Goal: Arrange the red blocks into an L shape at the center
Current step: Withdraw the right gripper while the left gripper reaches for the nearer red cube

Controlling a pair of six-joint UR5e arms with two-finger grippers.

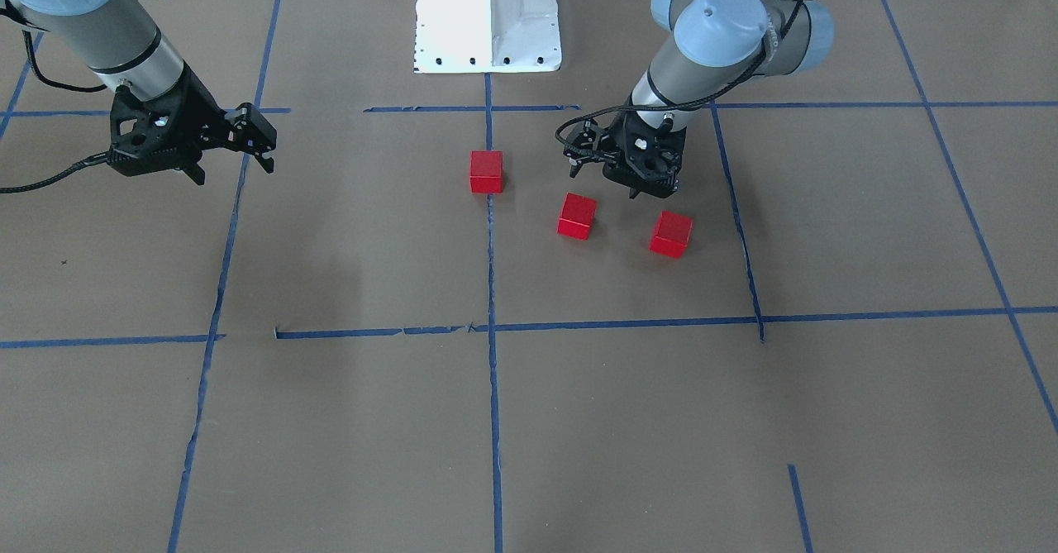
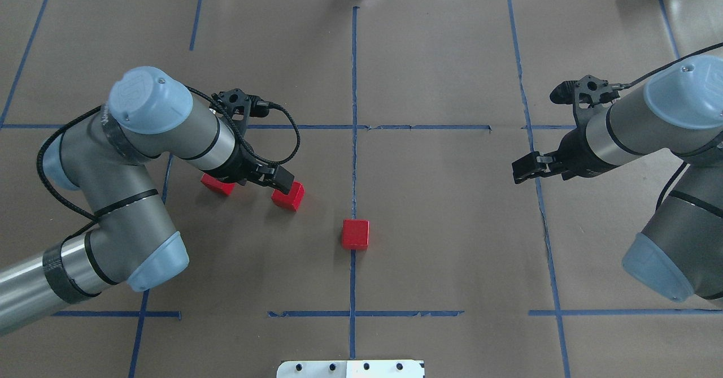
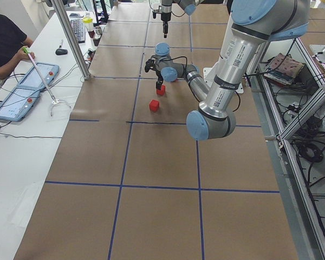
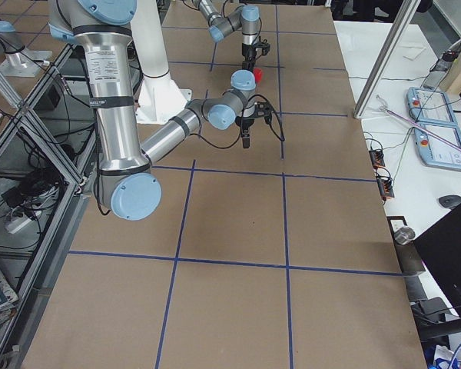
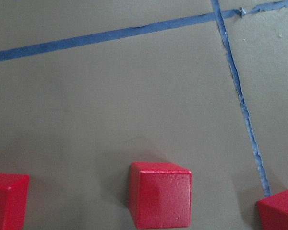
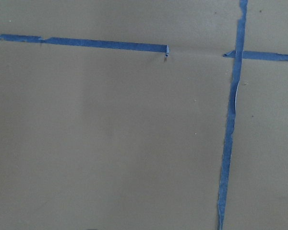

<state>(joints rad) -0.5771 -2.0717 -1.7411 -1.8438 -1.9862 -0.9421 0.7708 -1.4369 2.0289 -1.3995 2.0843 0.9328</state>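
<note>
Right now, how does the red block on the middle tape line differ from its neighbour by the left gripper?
The block on the line sits on the blue tape, square to it; the neighbouring block lies on bare paper toward the robot's left, slightly turned. The block on the line stands alone; the neighbouring block lies just by the left gripper. Both are same-sized red cubes resting flat.

You see the table [image 2: 452,242] from behind and above the robot, and again from across it, facing the base [image 1: 488,16]. Both views take in the blocks [image 1: 487,171]. Two end cameras look along the table from farther off. Your left wrist camera sits close over the blocks, the right one close over tape [image 6: 229,143].
</note>
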